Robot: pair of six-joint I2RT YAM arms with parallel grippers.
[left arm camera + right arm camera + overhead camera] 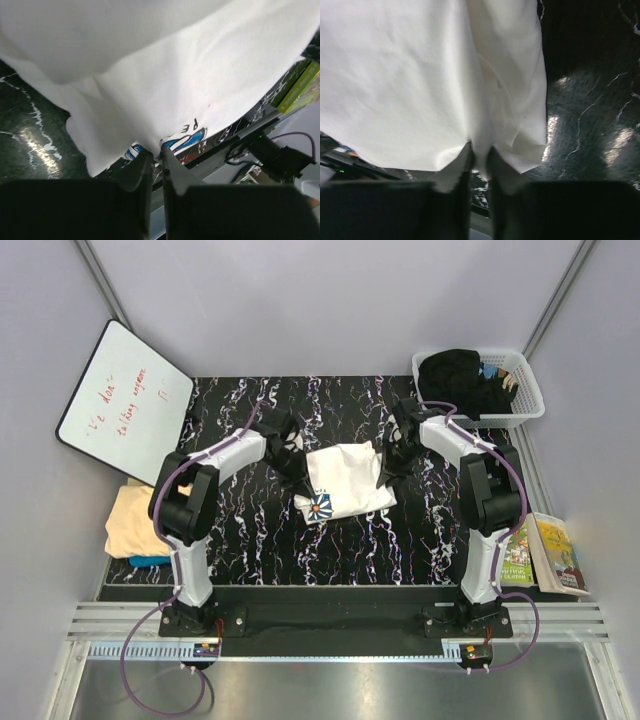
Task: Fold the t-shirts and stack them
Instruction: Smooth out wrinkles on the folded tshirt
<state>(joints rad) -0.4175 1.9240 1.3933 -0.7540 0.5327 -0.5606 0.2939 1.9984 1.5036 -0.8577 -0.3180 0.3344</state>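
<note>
The shirt (345, 480) was midway between the table's (240, 540) left and right edges, long axis crosswise; the left gripper (159, 154) and right gripper (480, 151) each clamped one end, equally near.

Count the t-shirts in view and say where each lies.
3. A white shirt at mid-table, pinched by the left gripper and right gripper; a peach shirt at the table's left edge; a teal-blue shirt peeking from under it. Dark cloth in the basket may hide more.

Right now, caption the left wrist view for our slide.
Left fingers pinch a large white daisy-print t-shirt, black marbled table beyond.
</note>
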